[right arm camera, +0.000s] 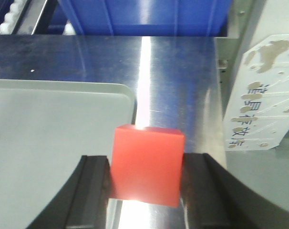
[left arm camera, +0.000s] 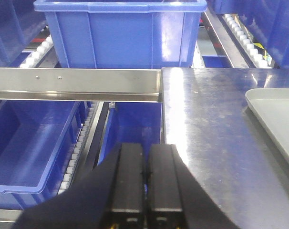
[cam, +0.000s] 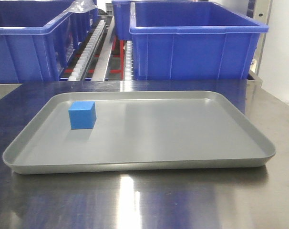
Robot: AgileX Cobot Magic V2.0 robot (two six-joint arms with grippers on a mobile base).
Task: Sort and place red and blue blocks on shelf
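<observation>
Red block (right arm camera: 147,164) is clamped in the right tool (right arm camera: 147,187) over the worktop (right arm camera: 173,86) beside the tray (right arm camera: 49,124), left tool (left arm camera: 145,176) is closed on nothing; a slip off smooth faces is risked before the shelf (left arm camera: 77,83) is reached.

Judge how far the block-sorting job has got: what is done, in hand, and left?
Done: no block shows on the shelf in these views. In hand: the right jaws grip the red block over the steel tabletop, beside the tray. Left: shelving it, then the blue block, which sits on the tray; the left jaws are shut and empty.
</observation>
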